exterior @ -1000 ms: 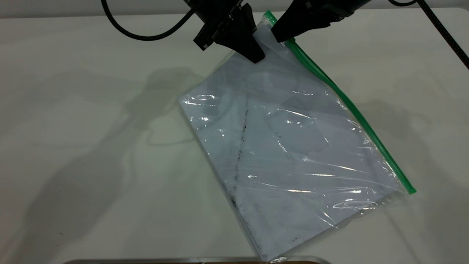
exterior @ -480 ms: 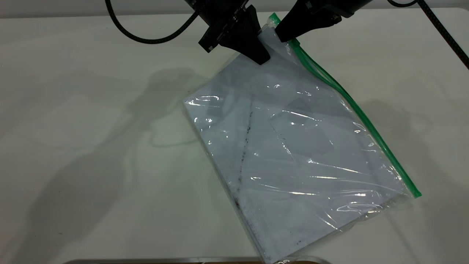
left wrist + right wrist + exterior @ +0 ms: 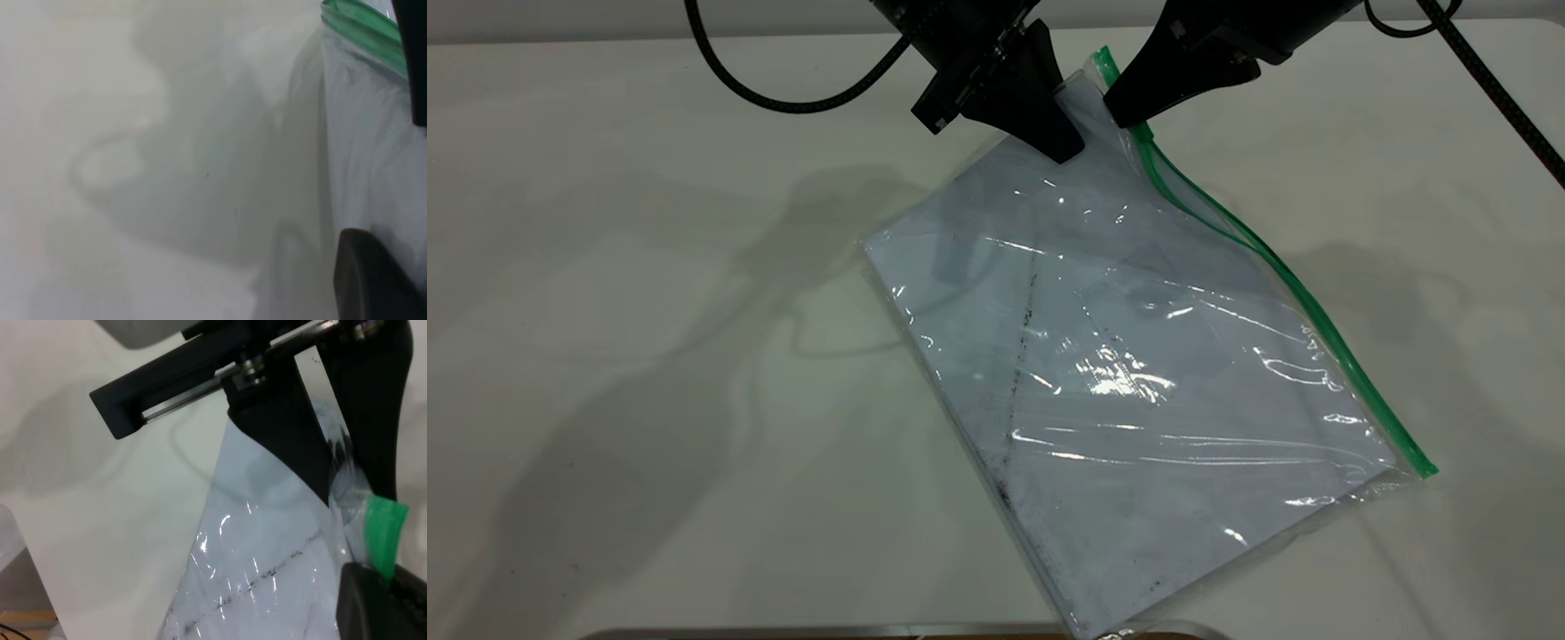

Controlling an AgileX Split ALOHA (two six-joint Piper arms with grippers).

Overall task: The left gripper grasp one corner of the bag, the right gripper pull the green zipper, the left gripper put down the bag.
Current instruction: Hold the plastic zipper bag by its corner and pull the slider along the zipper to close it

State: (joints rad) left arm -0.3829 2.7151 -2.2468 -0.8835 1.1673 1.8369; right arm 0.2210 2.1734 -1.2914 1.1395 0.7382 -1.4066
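Note:
The bag (image 3: 1138, 373), a clear pouch holding white paper with a dark smudge line, lies tilted on the table with its far corner raised. My left gripper (image 3: 1065, 147) is shut on that raised corner. One of its fingers (image 3: 373, 280) shows in the left wrist view against the bag (image 3: 373, 147). My right gripper (image 3: 1123, 114) is shut on the green zipper (image 3: 1316, 320) at its far end, right beside the left gripper. Just below the right gripper the zipper splits into two green lines. In the right wrist view the green zipper (image 3: 383, 533) runs into my right gripper (image 3: 390, 580).
The pale table (image 3: 649, 356) spreads bare to the left and right of the bag. A clear, rounded edge (image 3: 871, 631) shows at the near table border. Black cables (image 3: 783, 89) hang behind the arms at the far side.
Both grippers and the bag's raised corner have shifted a little nearer. The zipper below the right gripper has parted into two green strips.

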